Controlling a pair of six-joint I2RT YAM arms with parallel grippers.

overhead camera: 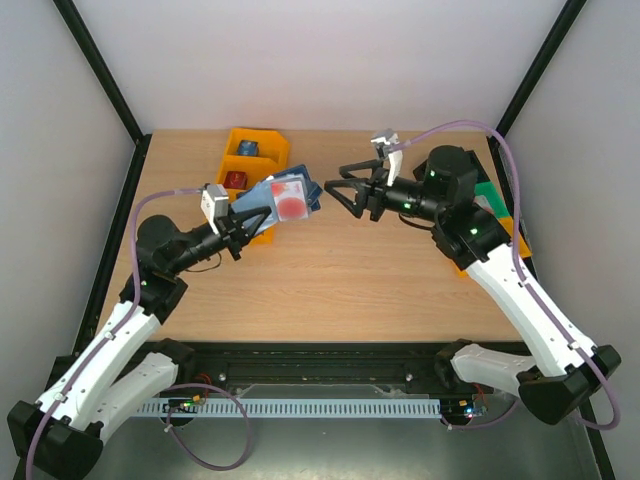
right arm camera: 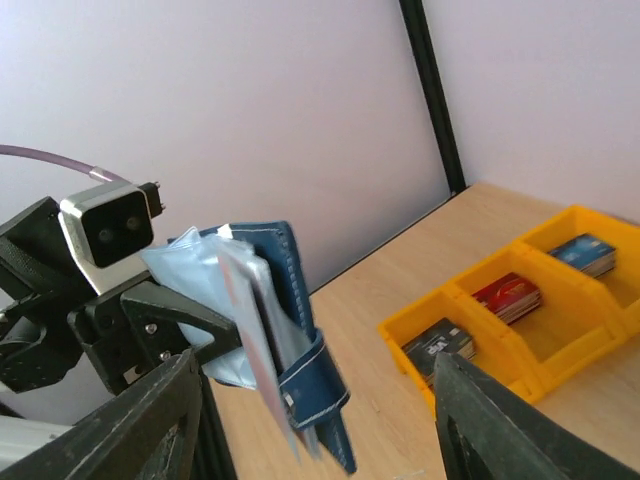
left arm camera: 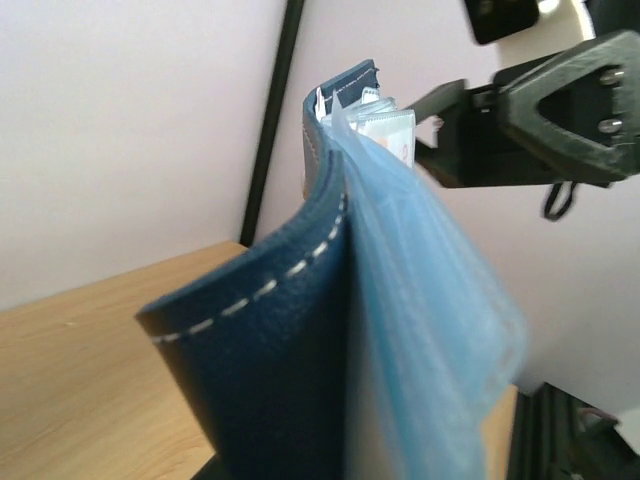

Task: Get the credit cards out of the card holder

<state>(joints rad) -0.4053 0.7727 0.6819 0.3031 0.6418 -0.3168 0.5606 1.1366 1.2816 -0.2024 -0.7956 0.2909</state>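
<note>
My left gripper [overhead camera: 252, 220] is clamped on the spine end of the holder [overhead camera: 285, 197], keeping it lifted off the table [overhead camera: 350, 280] and splayed open by the bin's [overhead camera: 265, 132] near right corner. My right gripper [overhead camera: 345, 190] hangs just beyond the holder, on the side away from the bin, jaws spread and gripping nothing. So I judge this as the reach-in step: a card has to be pinched next. That calls for lining my right fingers [right arm camera: 150, 420] up with a card edge poking from the clear sleeves and closing on plastic, not sleeve.

Count: one holder, more bins at the table's right edge, and by the holder one bin with three compartments. These hold a dark stack [right arm camera: 440, 345], a red stack [right arm camera: 510, 293] and a blue stack [right arm camera: 585, 253]. Of the cards [left arm camera: 385, 130] inside the holder I see a few pale edges, too bunched to number.
</note>
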